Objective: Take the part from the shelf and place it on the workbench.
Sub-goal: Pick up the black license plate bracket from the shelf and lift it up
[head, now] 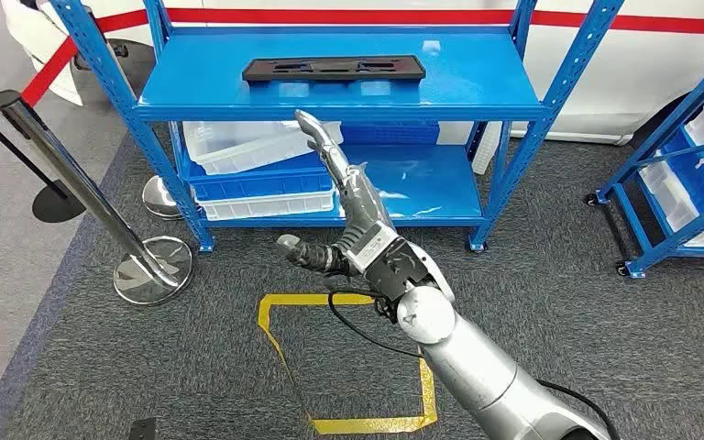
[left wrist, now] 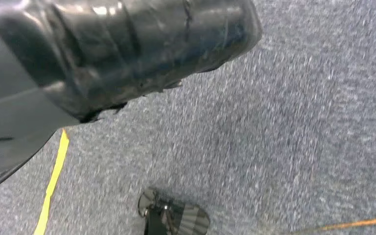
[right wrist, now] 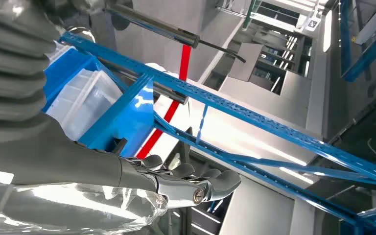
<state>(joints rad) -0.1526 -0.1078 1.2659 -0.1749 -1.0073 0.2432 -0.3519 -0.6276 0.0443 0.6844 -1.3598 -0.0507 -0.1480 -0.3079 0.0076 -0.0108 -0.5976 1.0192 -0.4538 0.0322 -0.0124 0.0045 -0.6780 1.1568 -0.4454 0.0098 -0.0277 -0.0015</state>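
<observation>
Right now the right hand (head: 353, 215) is up in front of the blue shelf (head: 477, 87), fingers stretched out and close together, holding nothing. The part (head: 335, 68), a long flat black piece, lies on the top board of the shelf, near the back, well apart from the hand. The left hand hangs down by the floor; its wrist view is too blurry and dark for me to tell if it is loose or closed.

What could go wrong? I think the fingers could bump the front edge of the top board (head: 344, 113), because the fingertips are just below that edge in the head view. A bump could shake the shelf. The part is thin and flat, so the fingers may slide over it or push it further back instead of lifting it. It is also long, so held at one end it may tip and drop.

For room, the space above the top board looks open, with nothing beside the part. The two blue posts (head: 564, 73) stand at the sides. Below, the white bins (head: 247, 147) sit on the lower board, out of the way. A shiny post with a red belt (head: 73, 174) stands on the left. The yellow tape square (head: 353, 362) marks the floor under the arm.
</observation>
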